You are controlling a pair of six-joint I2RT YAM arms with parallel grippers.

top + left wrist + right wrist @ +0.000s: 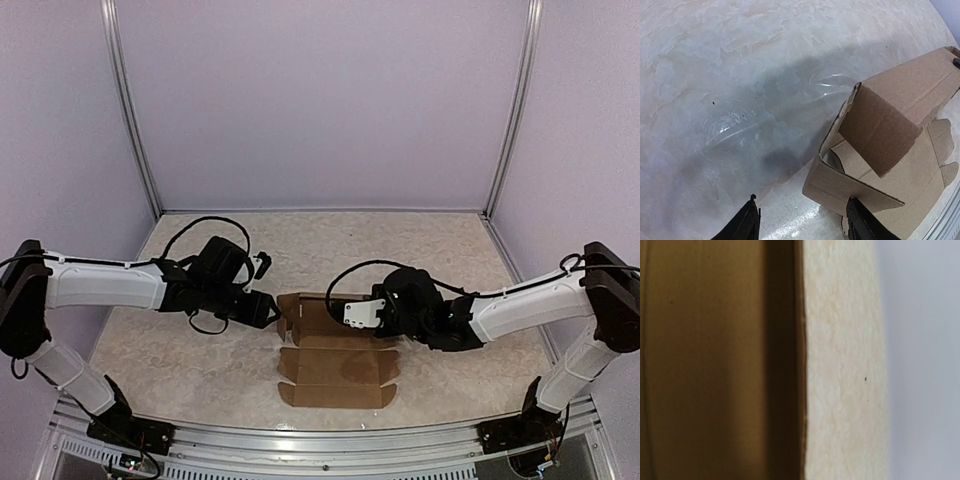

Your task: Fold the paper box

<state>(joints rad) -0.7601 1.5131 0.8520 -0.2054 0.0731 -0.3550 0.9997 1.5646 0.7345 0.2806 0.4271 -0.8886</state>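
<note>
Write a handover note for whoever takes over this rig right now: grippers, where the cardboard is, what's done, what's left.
Left gripper: open, at the left end of the plain brown cardboard paper box, one finger by an end flap.
Right gripper: shut, at the box's right end; whether it has a grip cannot be told.
Box: middle of the table, toward the near edge.
Done: far panels raised.
Left: near panels lie flat; box not closed.

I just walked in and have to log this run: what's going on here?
Two robot arms are folding a brown paper box on the table. Its far part is raised, while the near flaps lie flat. The left tool sits open at the box's left end; the right tool is shut, close over the raised part.
</note>
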